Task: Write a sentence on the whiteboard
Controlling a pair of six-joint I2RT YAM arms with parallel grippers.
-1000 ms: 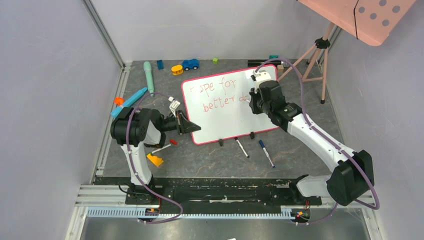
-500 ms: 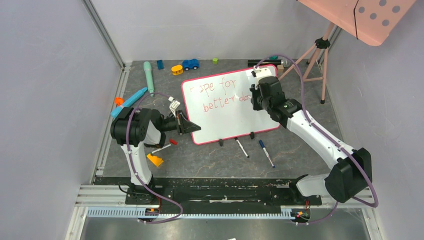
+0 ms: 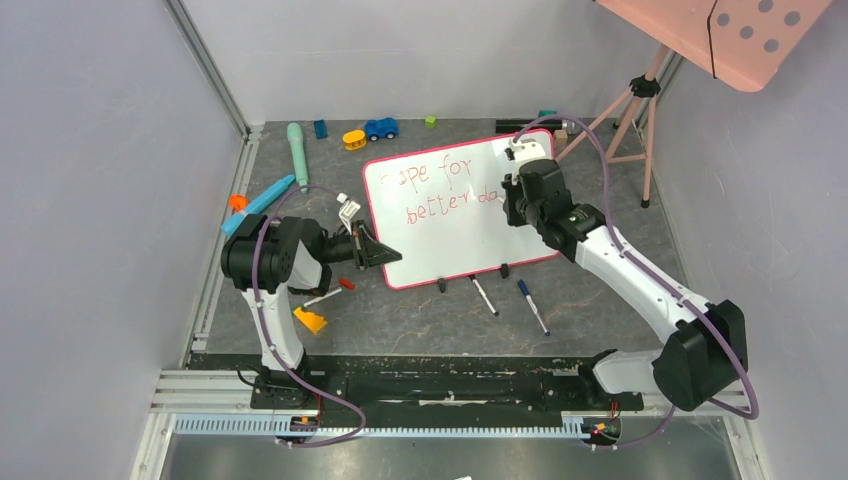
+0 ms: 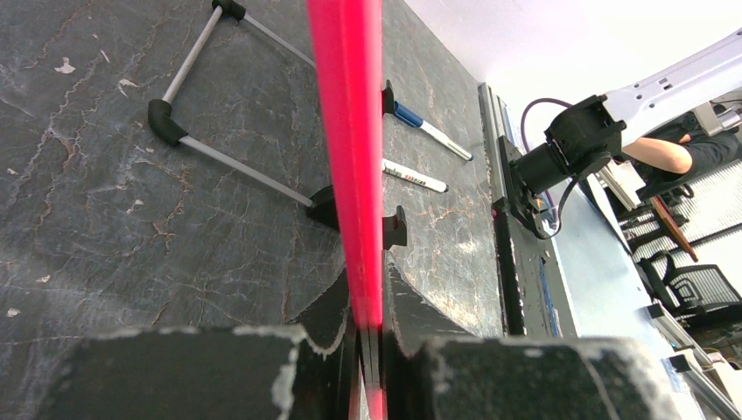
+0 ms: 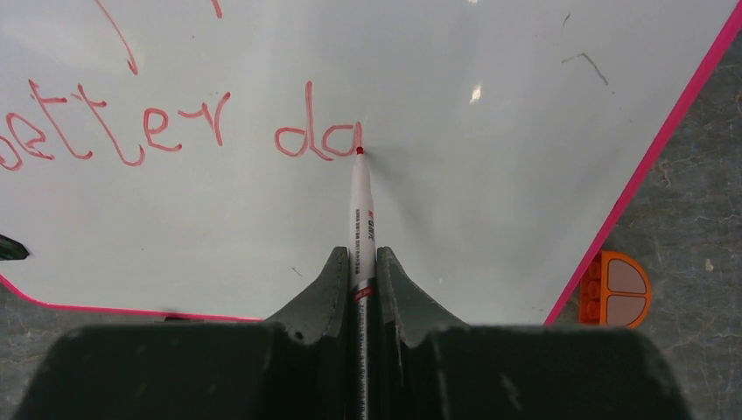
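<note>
- The right end effector (image 5: 360, 262) is shut tight on a red marker (image 5: 360, 206), which juts straight ahead from between its fingers.
- The marker's tip touches the whiteboard (image 5: 490, 96) just ahead of that end effector, at the end of the letters "da".
- The sentence (image 5: 131, 131), in thin red script, runs off to the left of the tip. Its lower line reads "better da", and an upper line sits above it.
- The left end effector (image 4: 367, 302) is clamped on the whiteboard's red frame, which passes between its fingers and runs on ahead of it.
- The board stands on the worktop (image 3: 400, 320) between the two end effectors.
- An orange block (image 5: 617, 287) lies past the board's edge, to the right of the right end effector.
</note>
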